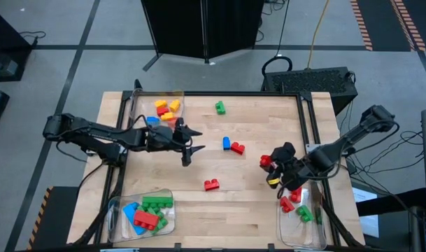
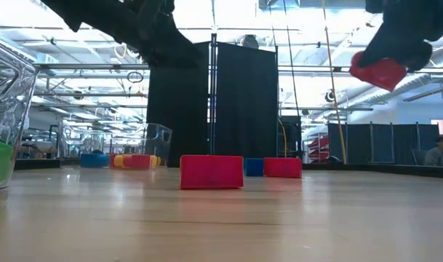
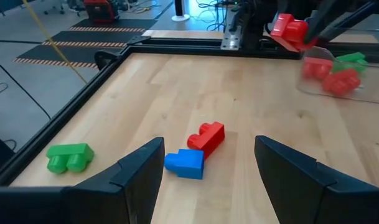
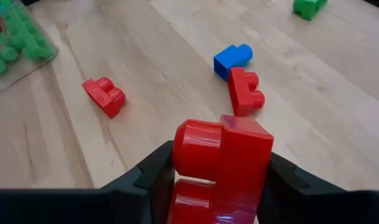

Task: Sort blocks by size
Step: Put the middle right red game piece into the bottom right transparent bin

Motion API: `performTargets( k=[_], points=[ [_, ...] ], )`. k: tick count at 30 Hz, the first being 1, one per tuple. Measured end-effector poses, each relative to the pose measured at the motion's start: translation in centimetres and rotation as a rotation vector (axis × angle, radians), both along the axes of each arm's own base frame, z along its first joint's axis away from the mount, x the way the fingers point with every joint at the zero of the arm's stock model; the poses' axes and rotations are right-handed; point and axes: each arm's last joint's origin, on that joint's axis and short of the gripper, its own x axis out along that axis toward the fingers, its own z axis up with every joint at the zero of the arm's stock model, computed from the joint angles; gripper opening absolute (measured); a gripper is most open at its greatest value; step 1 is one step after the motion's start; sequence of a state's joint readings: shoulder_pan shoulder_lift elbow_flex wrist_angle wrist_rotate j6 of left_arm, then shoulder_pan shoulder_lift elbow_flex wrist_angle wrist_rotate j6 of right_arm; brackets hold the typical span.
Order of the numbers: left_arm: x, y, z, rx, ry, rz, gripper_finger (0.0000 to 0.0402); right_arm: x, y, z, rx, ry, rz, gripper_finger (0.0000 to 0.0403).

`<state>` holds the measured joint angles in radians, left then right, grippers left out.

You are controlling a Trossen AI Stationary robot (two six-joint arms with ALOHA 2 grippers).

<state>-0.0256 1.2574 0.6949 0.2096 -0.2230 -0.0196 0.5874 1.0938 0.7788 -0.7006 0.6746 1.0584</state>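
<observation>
Loose blocks lie flat on the wooden table: a green block [image 1: 219, 107] toward the far edge, a blue block [image 1: 226, 143] touching a red block [image 1: 237, 148] at mid-table, and another red block [image 1: 211, 185] nearer the front. My left gripper [image 1: 189, 145] hangs open above the table left of the blue and red pair, which shows between its fingers [image 3: 208, 149] farther off. My right gripper [image 1: 270, 163] is at the right, shut on a small red block [image 4: 220, 165] held well above the table [image 2: 379, 71]. My right gripper pinches the small red block between its two fingers. One finger [image 4: 153, 171] meets the studded side [image 4: 192, 152], the other the opposite face [image 4: 264, 162]. The fingers slant down from the table's right side. The block is lifted clear of the table.
A clear tray [image 1: 144, 105] at the far left holds yellow, orange, red and blue blocks. A tray [image 1: 122, 206] at the near left holds long green, blue and red blocks. A tray [image 1: 291, 227] at the near right, below the right arm, holds red and green blocks.
</observation>
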Motion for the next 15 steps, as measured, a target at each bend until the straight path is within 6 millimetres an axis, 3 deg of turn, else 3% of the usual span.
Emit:
performTargets(
  k=[15],
  points=[
    [0.1,-2.0,0.5,0.002,-0.054,-0.059,0.0251,-1.8,0.8,0.0,0.183,0.127,0.102,0.0159]
  ],
)
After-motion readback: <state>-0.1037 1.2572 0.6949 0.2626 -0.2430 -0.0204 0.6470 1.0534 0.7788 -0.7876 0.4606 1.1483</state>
